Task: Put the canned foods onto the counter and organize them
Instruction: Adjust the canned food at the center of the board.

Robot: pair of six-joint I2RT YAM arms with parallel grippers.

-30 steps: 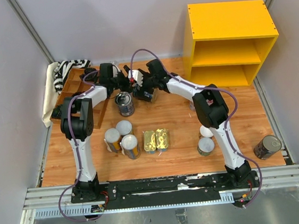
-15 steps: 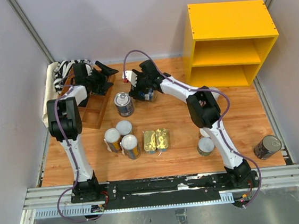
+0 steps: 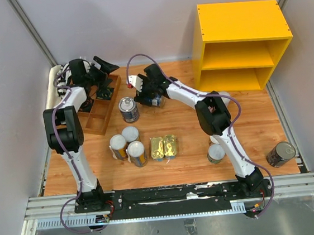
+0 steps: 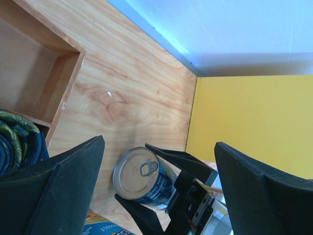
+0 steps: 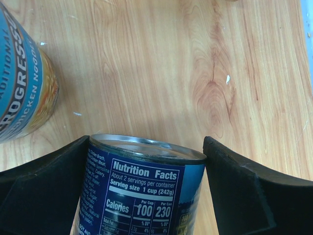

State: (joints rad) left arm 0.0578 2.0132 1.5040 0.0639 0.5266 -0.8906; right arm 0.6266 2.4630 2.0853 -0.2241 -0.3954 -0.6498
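Observation:
My right gripper (image 3: 150, 96) is shut on a blue-labelled, silver-topped can (image 3: 155, 99) and holds it on its side low over the table; the can fills the right wrist view (image 5: 142, 191) between both fingers. My left gripper (image 3: 102, 78) is open and empty above the brown tray, looking at that can (image 4: 142, 178). A silver-topped can (image 3: 127, 109) stands just left of the right gripper. Three white-lidded cans (image 3: 127, 146) and two gold flat tins (image 3: 164, 146) sit mid-table. The yellow counter (image 3: 243, 27) stands at the back right, with nothing on it.
The brown divided tray (image 3: 98, 115) lies at the back left beside a striped cloth (image 3: 63, 77). Short cans (image 3: 216, 152) stand by the right arm. A dark can (image 3: 280, 153) stands near the right edge. Grey walls close in on both sides.
My left gripper has drawn back leftward from the blue can to above the brown tray, open. My right gripper has just closed on the can and has shifted slightly left.

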